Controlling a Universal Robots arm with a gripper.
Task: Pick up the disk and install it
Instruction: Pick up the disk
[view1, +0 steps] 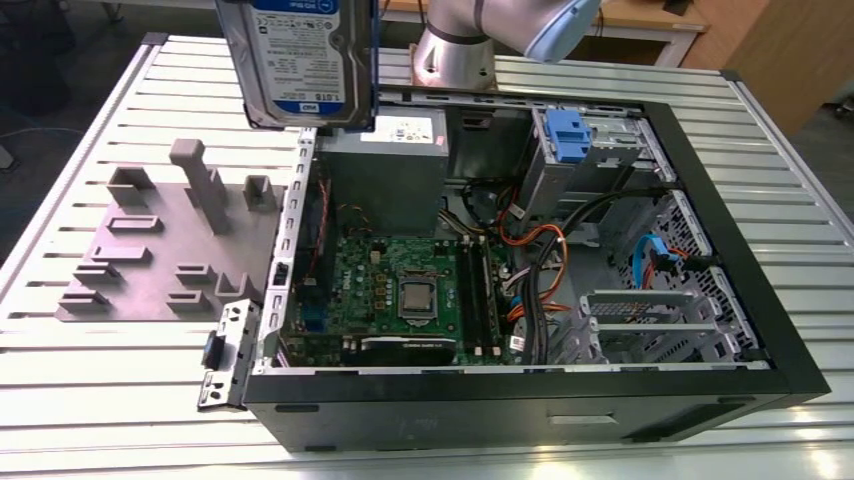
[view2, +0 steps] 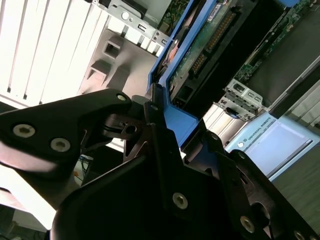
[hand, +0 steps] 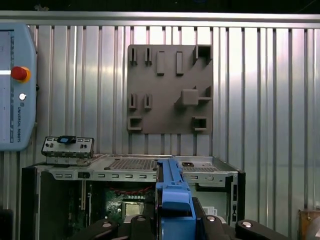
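Note:
The disk (view1: 296, 60) hangs upright in the air above the case's back left corner in the exterior view, its white-and-blue label facing the camera and a blue rail along its edge. In both wrist views my gripper (view2: 167, 131) (hand: 172, 222) is shut on it, black fingers (view2: 100, 125) pressing the blue side rails. The second wrist view shows the disk's (view2: 200, 55) green circuit board side. In the first wrist view the disk (hand: 172, 192) appears edge-on as a blue strip, high above the open computer case (hand: 135, 167).
The open computer case (view1: 747, 330) lies on the slatted metal table, with motherboard (view1: 400, 290), cables, a grey metal box (view1: 387, 165) and a blue clip (view1: 567, 135) at the drive bay. A grey fixture plate (view1: 160, 250) (hand: 170, 90) lies beside it. A teach pendant (hand: 15, 85) lies nearby.

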